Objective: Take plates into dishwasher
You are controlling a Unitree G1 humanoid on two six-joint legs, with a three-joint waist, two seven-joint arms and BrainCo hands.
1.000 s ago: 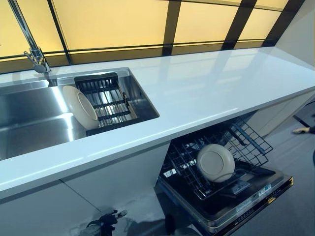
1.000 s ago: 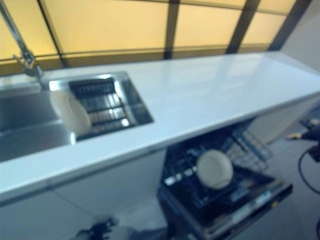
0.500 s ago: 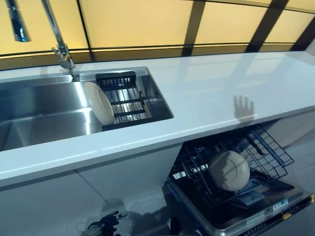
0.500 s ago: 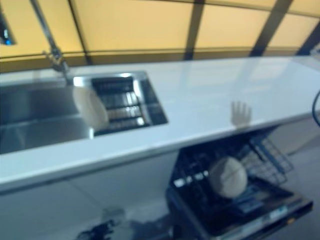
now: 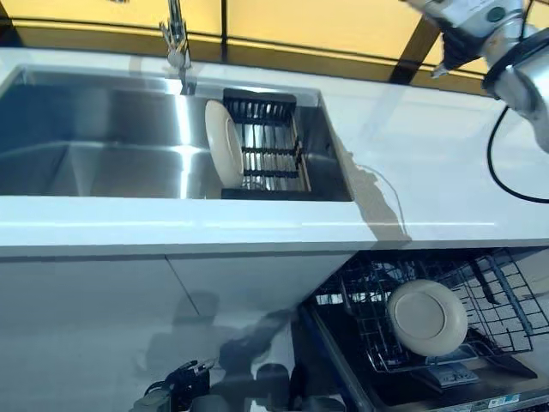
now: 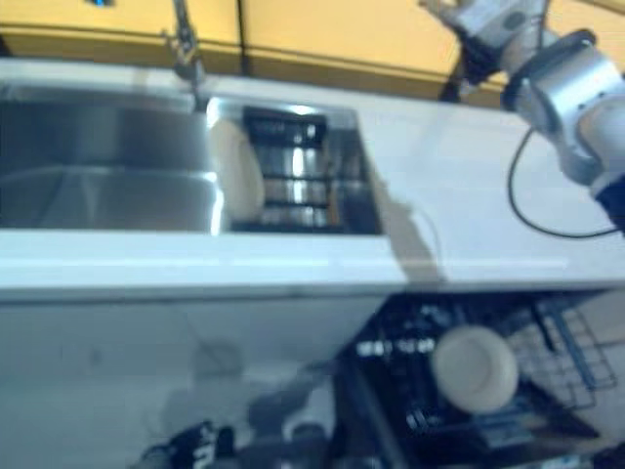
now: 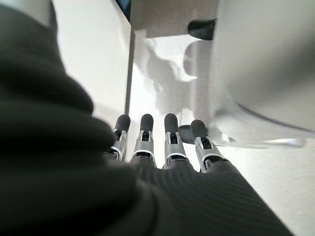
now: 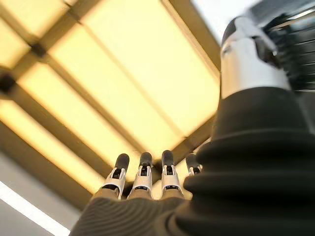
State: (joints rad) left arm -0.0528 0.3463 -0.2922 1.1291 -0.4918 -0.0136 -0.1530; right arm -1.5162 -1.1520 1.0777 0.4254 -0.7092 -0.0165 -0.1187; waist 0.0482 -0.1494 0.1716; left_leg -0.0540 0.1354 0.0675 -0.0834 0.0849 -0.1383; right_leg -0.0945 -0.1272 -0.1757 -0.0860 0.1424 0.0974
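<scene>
Fingers of the right hand (image 8: 142,179) are stretching out straight and empty, raised high toward the yellow window panels (image 5: 326,21) at the far side of the table (image 5: 429,163). A second ago this arm was only just showing at the right edge of the view from the head; now it is reaching in from the upper right, well above the table. The left hand (image 7: 157,147) is hanging low beside the white cabinet front (image 7: 93,59), fingers likewise straight and holding nothing.

The whole view from the head is swinging leftward, so the sink (image 5: 94,163) is filling more of the scene; the things themselves are not shifting. One cream plate (image 5: 225,143) is standing on edge in the sink, leaning against the dark drying rack (image 5: 266,146). Another plate (image 5: 427,318) is already sitting in the wire basket (image 5: 506,300) of the open dishwasher (image 5: 463,390) below the table.

Judging from this, the robot is turning to fetch the sink plate, and the right hand is still well apart from it.
</scene>
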